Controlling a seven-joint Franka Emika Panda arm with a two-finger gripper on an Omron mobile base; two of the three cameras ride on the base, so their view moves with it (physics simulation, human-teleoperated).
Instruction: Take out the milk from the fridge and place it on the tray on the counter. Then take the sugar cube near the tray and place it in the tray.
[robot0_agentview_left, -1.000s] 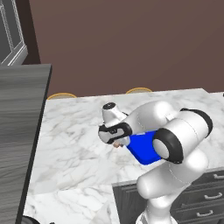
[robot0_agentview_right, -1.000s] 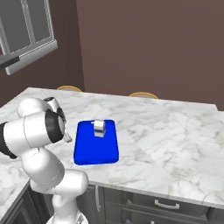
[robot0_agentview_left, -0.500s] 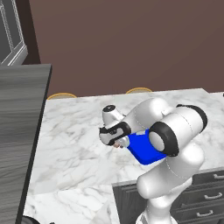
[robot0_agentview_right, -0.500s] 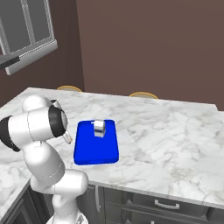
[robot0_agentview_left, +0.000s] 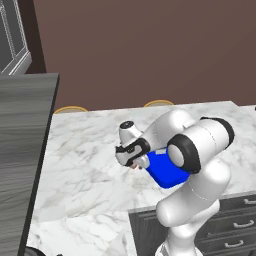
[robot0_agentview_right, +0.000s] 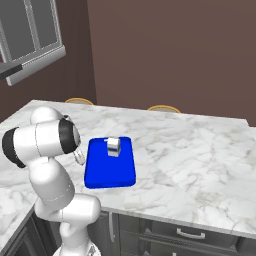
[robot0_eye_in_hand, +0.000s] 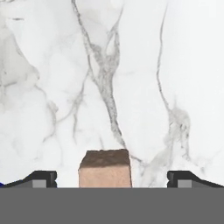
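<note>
Since a second ago the elbow has swung forward and higher in both base views, wrist hardly shifted; tray and milk unchanged. Left to right in the left base view: dark grey slab fills the left side, then the marble counter (robot0_agentview_left: 85, 170), then the gripper (robot0_agentview_left: 133, 164) pointing down just off the tray's (robot0_agentview_left: 167, 171) left edge, with the arm covering most of the blue. Fingertips there are too small to read; a tan speck under the hand is probably the sugar cube (robot0_agentview_left: 134, 165). Hand view is clearer: sugar cube (robot0_eye_in_hand: 105, 169) sits on the counter (robot0_eye_in_hand: 144, 78) between the two fingertips (robot0_eye_in_hand: 41, 179), clear gaps on both sides, so the jaws are spread and grasping nothing. Cube's lower part is cut off by the view bottom. Right base view: milk (robot0_agentview_right: 113, 147) stands upright in the far part of the tray (robot0_agentview_right: 110, 170); gripper mostly hidden behind the elbow. Brown wall behind, two tan chair backs (robot0_agentview_right: 163, 108) peeking over the far counter edge, window (robot0_agentview_right: 31, 30) upper left.
</note>
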